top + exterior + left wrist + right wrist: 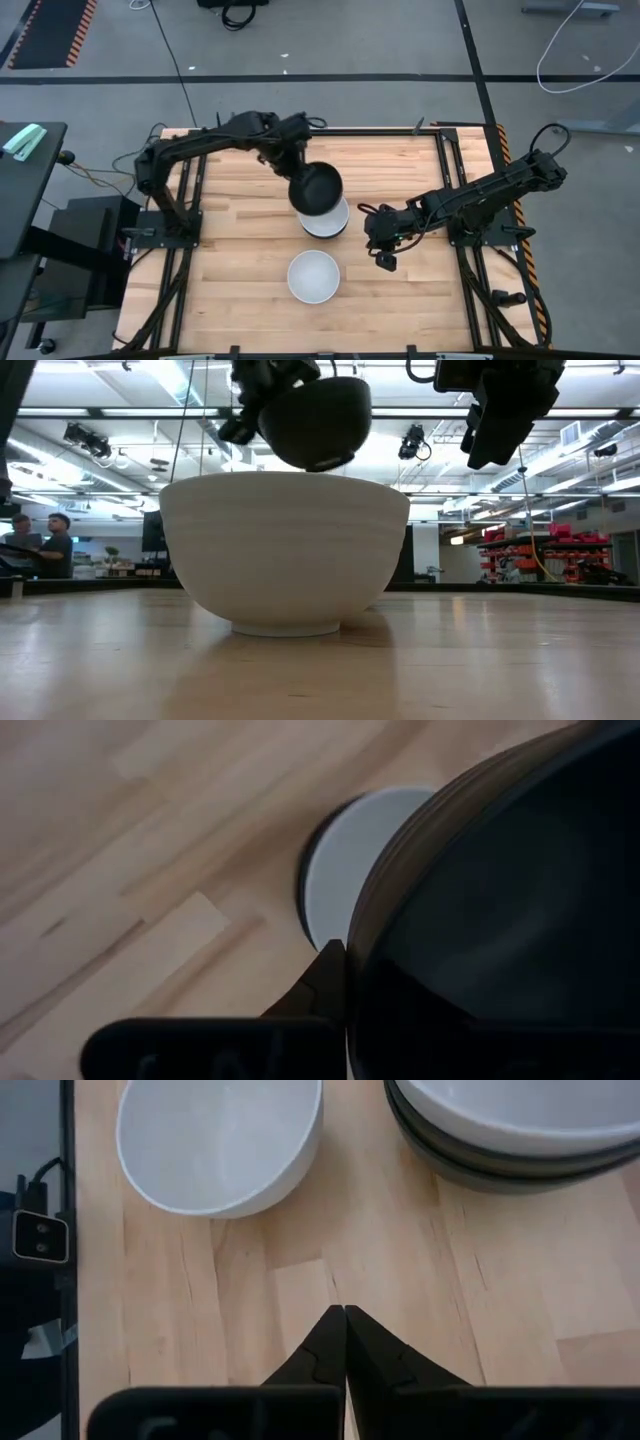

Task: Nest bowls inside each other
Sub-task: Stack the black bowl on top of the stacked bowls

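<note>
My left gripper [293,168] is shut on a black bowl [317,186] and holds it in the air, tilted, just above a stack [327,220]. That stack is a white bowl [520,1105] nested in black ones [480,1170], standing on the table's middle. A single white bowl [313,276] rests on its foot nearer the near edge and fills the low view [285,550]. My right gripper [385,252] is shut on nothing and hovers over bare wood right of the stack and the single bowl [220,1140]. My left gripper holds the black bowl by its rim [362,955] on the far-left side, slanting down from the table's far left. One finger [325,982] lies against the outside of the wall; the other shows dark against the inside. The bowl [315,420] is lifted clear and tilted.
The wooden table [240,250] has free room to the left, the right and along the near edge. Black frame rails [455,170] run along its sides. People [35,538] stand far back in the room, away from the table.
</note>
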Robot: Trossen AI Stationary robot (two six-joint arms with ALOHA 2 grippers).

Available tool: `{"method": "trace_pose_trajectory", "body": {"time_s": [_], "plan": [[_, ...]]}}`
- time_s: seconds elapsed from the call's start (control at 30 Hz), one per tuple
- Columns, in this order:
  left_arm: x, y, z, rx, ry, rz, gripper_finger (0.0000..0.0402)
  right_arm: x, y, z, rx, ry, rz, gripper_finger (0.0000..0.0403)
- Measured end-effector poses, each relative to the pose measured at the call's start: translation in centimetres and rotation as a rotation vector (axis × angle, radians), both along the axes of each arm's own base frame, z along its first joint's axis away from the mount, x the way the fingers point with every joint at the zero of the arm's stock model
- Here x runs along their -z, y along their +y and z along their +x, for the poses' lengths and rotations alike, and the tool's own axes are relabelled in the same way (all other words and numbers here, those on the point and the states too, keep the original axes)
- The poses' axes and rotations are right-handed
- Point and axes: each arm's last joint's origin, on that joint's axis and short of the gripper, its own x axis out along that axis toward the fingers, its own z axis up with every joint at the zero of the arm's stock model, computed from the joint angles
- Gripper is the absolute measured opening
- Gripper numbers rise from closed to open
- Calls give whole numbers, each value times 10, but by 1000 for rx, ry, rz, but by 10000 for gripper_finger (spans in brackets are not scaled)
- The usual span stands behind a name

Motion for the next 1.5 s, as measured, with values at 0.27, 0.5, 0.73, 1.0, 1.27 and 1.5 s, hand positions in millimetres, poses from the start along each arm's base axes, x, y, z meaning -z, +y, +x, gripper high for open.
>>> {"method": "trace_pose_trajectory", "body": {"time_s": [0.27,0.5,0.73,1.0,1.27,1.5], "plan": [[29,6,21,30,74,-53,10,1,1,-1,-7,10,-4,7],[54,7,32,50,152,-91,10,1,1,-1,-12,10,-8,9],[71,5,41,68,196,-120,10,1,1,-1,-14,8,-9,7],[82,3,47,79,217,-127,10,0,1,-1,-27,0,-15,9],[90,3,51,78,229,-119,10,0,1,0,-27,-11,-13,7],[91,2,52,87,229,-108,28,0,1,0,-26,-11,-12,10]]}}
